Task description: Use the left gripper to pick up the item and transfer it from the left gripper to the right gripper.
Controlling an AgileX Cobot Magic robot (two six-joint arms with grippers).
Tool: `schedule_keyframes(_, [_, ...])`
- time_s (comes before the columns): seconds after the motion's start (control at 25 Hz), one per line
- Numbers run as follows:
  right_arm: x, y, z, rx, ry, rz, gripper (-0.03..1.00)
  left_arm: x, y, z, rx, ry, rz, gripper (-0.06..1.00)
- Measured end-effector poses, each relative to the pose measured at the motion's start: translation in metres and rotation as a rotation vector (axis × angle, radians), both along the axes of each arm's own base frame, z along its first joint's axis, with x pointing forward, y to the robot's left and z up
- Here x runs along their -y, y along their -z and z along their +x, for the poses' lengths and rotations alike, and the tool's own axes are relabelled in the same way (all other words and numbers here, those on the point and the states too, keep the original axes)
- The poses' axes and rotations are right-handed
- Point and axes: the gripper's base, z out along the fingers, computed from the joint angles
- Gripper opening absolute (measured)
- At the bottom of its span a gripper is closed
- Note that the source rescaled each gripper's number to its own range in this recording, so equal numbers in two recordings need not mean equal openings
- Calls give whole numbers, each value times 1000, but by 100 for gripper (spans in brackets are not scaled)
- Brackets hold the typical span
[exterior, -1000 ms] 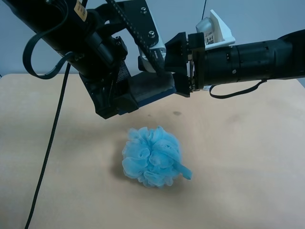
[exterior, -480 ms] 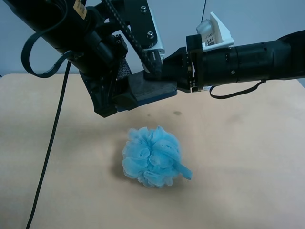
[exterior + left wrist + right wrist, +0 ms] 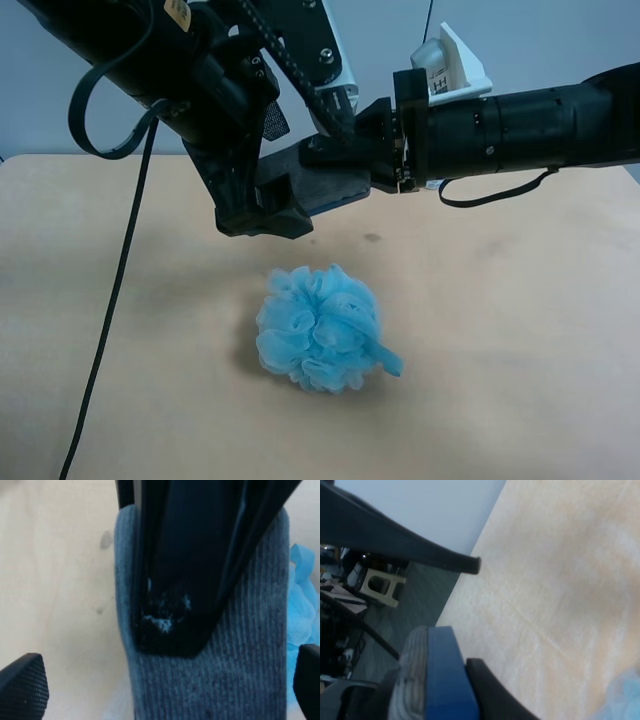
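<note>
The item (image 3: 335, 187), a dark grey felt block with a blue underside, hangs above the table between the two arms. My right gripper (image 3: 325, 168), on the black cylindrical arm with the white box, is shut on it. In the right wrist view the item (image 3: 437, 680) sits against one finger, blue side toward it. My left gripper (image 3: 275, 190), on the bulky arm with the cable, is open around the item's other end. In the left wrist view its fingertips (image 3: 24, 685) stand wide apart on both sides of the felt (image 3: 235, 680), with a right finger lying on the felt.
A light-blue mesh bath puff (image 3: 320, 325) lies on the wooden table (image 3: 500, 380) just below the arms; it also shows in the left wrist view (image 3: 302, 605). A long black cable (image 3: 105, 320) hangs from the left arm down across the table's left part.
My left gripper's jaws have opened off the item and the arm has shifted a little. The right gripper has closed on the item and holds it alone.
</note>
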Motion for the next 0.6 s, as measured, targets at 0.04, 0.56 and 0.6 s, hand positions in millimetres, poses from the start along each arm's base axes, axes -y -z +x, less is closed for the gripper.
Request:
schedule_keyframes(0.04, [0, 0, 0, 0, 0, 0, 0, 0, -1, 0, 0, 0, 0, 98])
schedule_keyframes(0.56, [0, 0, 0, 0, 0, 0, 0, -59, -56, -44, 4, -153, 37, 99])
schedule_keyframes(0.6, [0, 0, 0, 0, 0, 0, 0, -67, -61, -50, -10, -186, 36, 99])
